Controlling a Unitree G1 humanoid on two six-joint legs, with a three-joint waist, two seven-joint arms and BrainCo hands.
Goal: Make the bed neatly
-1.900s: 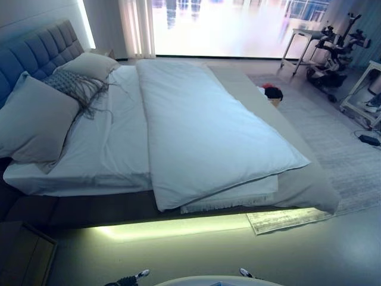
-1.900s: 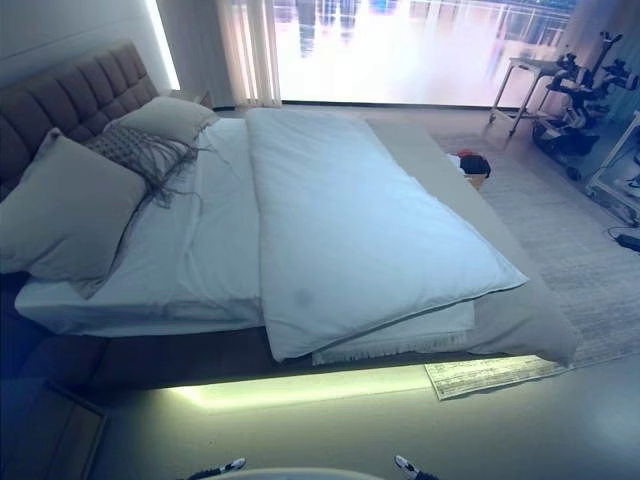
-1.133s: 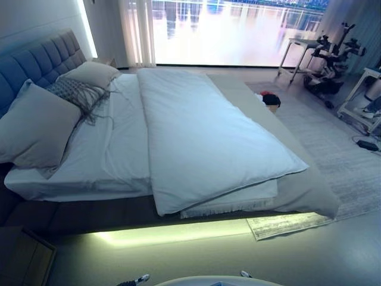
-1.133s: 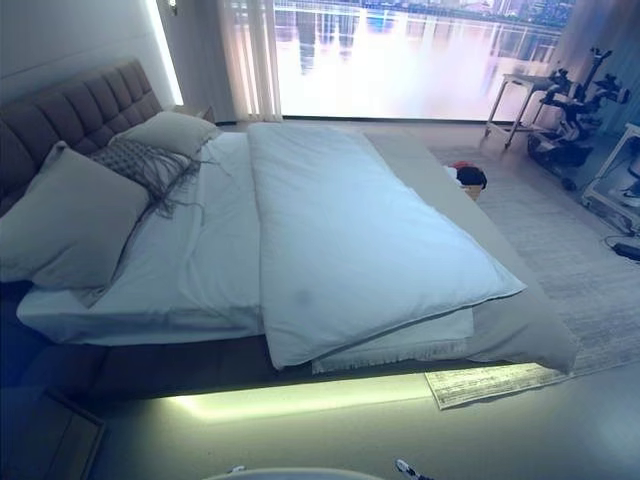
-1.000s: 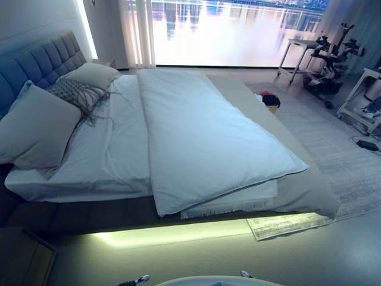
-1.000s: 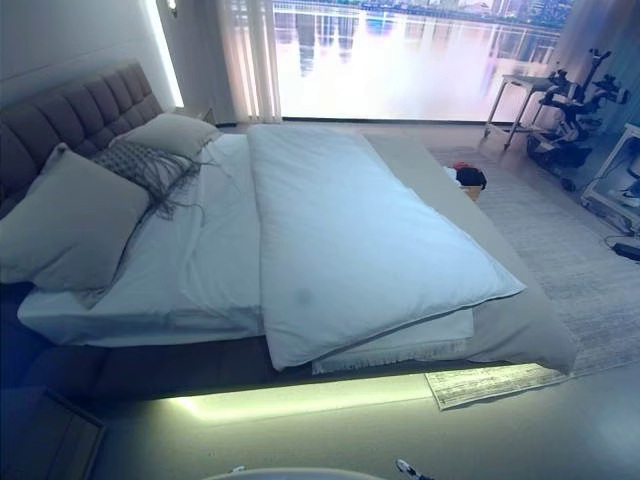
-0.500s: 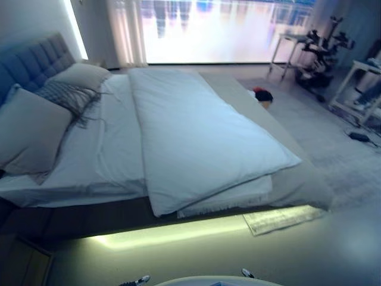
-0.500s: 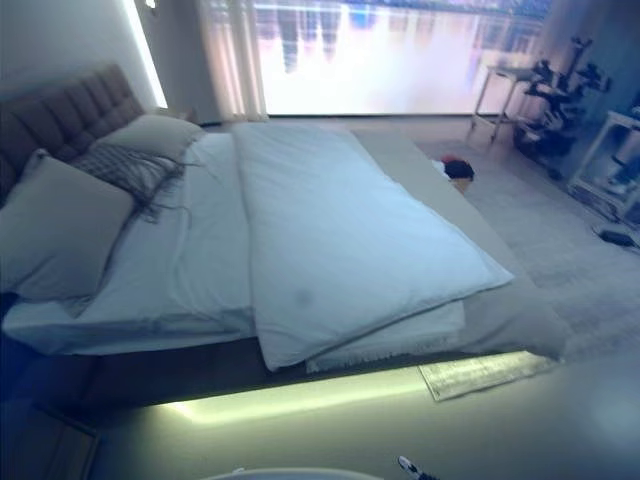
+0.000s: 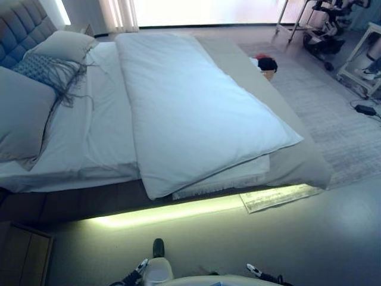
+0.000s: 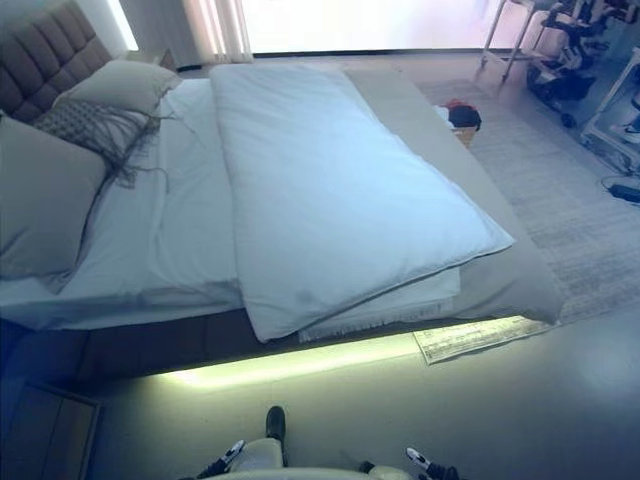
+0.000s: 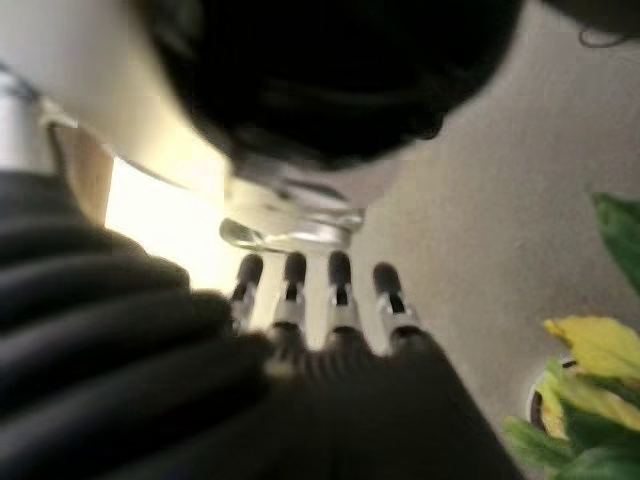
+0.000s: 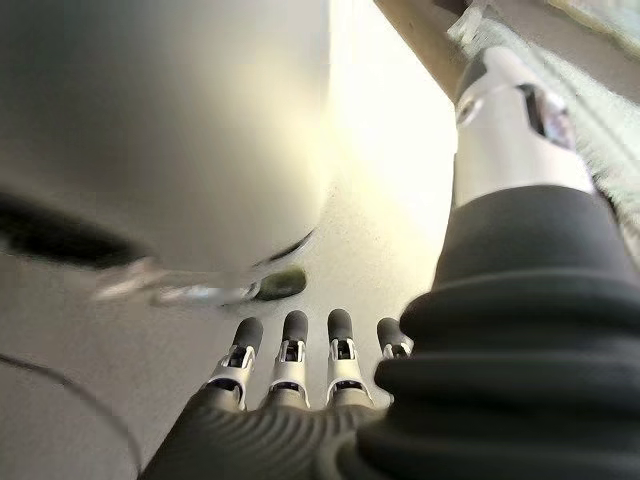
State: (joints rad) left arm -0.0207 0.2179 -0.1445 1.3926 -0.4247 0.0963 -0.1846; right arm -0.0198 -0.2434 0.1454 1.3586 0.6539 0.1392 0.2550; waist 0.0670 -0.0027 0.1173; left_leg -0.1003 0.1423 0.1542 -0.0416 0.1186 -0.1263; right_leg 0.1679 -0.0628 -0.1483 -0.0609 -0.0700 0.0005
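The bed [image 9: 83,199] runs from the tufted headboard [image 9: 18,30] at the left to its foot at the right. A white duvet [image 9: 190,107] lies in a long folded strip across it, its near corner hanging over the bed's side. A fringed white blanket [image 9: 229,177] and a grey cover [image 9: 300,164] show under it. The white sheet [image 9: 89,131] is bare by two pillows [image 9: 24,113] and a grey fringed cushion [image 9: 44,68]. My left hand [image 11: 320,300] and right hand [image 12: 310,360] hang low over the floor, fingers straight, holding nothing.
A wooden nightstand [image 9: 21,253] stands at the lower left. A light strip [image 9: 172,211] glows under the bed. A rug [image 9: 333,119], a basket with red and black things [image 9: 265,62] and equipment [image 9: 324,24] lie to the right. A plant [image 11: 590,380] is near my left hand.
The whole picture has shifted: the camera has tilted down and the bed sits higher in view. The duvet, pillows and blankets lie as before.
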